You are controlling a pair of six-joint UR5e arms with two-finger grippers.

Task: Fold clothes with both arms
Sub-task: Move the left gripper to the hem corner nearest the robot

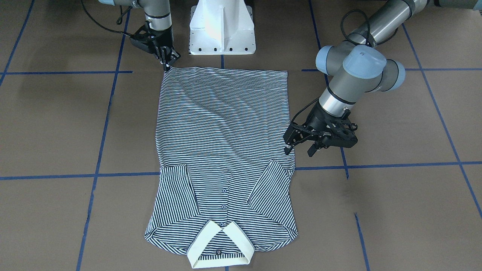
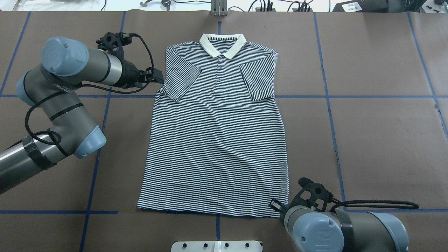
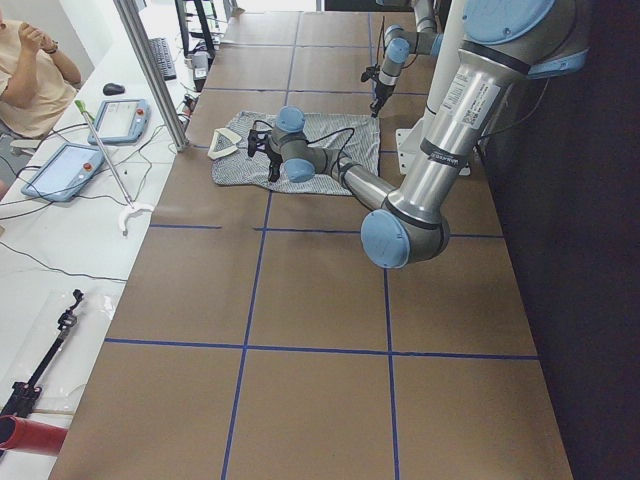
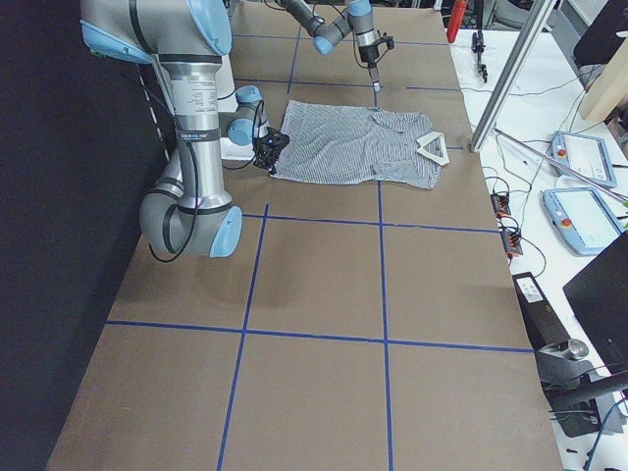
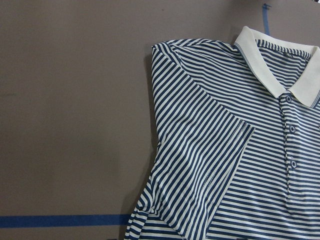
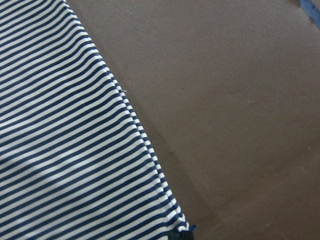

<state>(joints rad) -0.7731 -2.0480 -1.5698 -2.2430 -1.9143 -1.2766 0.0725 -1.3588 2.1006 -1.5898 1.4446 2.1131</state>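
The striped polo shirt [image 1: 226, 143] lies flat and face up on the brown table, both sleeves folded in over the chest, its cream collar [image 1: 203, 241] on the side far from the robot. It also shows in the overhead view [image 2: 217, 140]. My left gripper [image 1: 299, 150] is open and empty, raised beside the shirt's side edge just below the sleeve [image 2: 182, 84]; its wrist view shows that sleeve and the collar [image 5: 280, 65]. My right gripper [image 1: 167, 64] is shut on the shirt's hem corner [image 6: 180, 227] nearest the base.
The white pedestal base [image 1: 222, 30] stands just behind the hem. Blue tape lines [image 1: 75, 175] cross the brown table cover. A white side table with tablets [image 3: 70, 165] and a seated person [image 3: 30, 60] lies beyond the collar side.
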